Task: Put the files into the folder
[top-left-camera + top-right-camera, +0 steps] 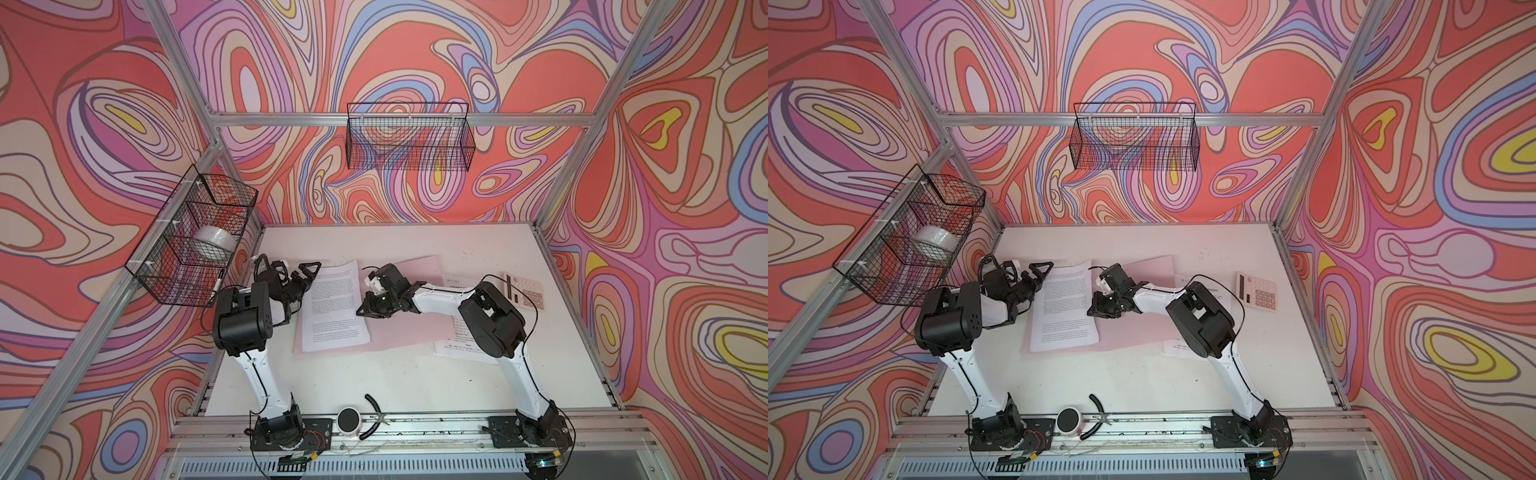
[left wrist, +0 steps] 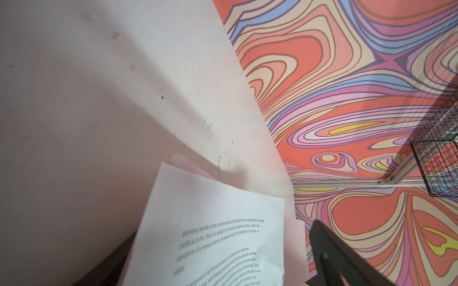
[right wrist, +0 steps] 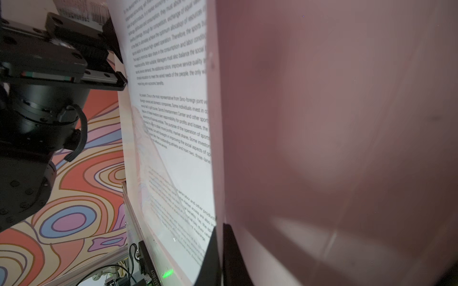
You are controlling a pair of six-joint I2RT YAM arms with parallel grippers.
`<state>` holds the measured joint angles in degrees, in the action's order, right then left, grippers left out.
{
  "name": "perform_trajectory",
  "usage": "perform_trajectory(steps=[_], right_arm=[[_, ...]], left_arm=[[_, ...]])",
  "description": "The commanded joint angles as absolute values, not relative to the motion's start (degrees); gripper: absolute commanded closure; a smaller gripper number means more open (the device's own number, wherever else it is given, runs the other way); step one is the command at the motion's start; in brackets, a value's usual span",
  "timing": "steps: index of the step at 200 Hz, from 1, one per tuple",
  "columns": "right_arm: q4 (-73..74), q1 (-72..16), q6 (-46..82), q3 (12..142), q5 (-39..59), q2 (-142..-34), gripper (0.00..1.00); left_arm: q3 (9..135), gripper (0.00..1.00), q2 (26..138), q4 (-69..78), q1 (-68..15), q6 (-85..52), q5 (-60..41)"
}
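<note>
We show the right gripper [image 1: 368, 311], jaws clamped on the files' edge; the left gripper [image 1: 309, 277], jaws apart, just left of the files [image 1: 332, 303].

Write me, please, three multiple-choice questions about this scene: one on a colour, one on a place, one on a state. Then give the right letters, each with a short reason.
1. What colour is the folder?
A) blue
B) pale pink
C) green

2. Where does the printed sheet lie?
A) flat on the folder
B) on the bare table, far from the folder
C) held up in the air

3. In what state is the right gripper?
A) open, high above the table
B) shut on nothing
C) shut on the printed sheet's edge

Answers:
1 B: both top views show the folder as pale pink.
2 A: pink shows around the sheet's edges in both top views.
3 C: in the right wrist view the closed fingers pinch the edge of the printed sheet.
</note>
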<state>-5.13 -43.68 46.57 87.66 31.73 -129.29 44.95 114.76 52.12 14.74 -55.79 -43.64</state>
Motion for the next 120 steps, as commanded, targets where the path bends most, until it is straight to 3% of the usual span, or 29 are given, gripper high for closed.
perform_trajectory(steps=[1, 120], right_arm=[[-5.7, -44.0, 45.9, 86.3, 31.8, -128.3, 1.00], [7.2, -44.3, 59.9, 78.1, 32.3, -126.4, 1.00]], left_arm=[[44.6, 0.03, 115.4, 54.6, 15.3, -56.1, -43.5], [43.4, 0.03, 114.7, 55.5, 15.3, -56.2, -42.2]])
